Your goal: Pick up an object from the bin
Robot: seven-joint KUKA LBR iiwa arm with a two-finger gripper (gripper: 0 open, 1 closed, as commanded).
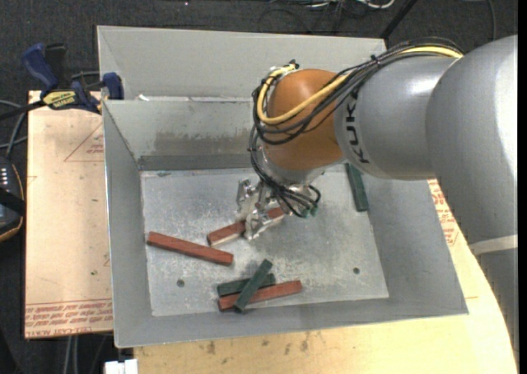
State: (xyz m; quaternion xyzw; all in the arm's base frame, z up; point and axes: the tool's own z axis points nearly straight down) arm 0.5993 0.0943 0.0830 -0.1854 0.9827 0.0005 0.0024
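Your gripper (254, 222) hangs low over the middle of the bin (123, 199), over the middle part of a red stick (224, 236). You cannot tell whether it is clenched or released. Another red stick (189, 249) lies just to the stick's front-left. Crossed sticks (255, 286), green and red, rest near the front wall, and a green stick (356, 187) lies by the right wall.

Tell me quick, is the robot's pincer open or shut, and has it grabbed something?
Pincer: cannot be told whether it is open or closed. It sits across the middle part of a red-brown stick.
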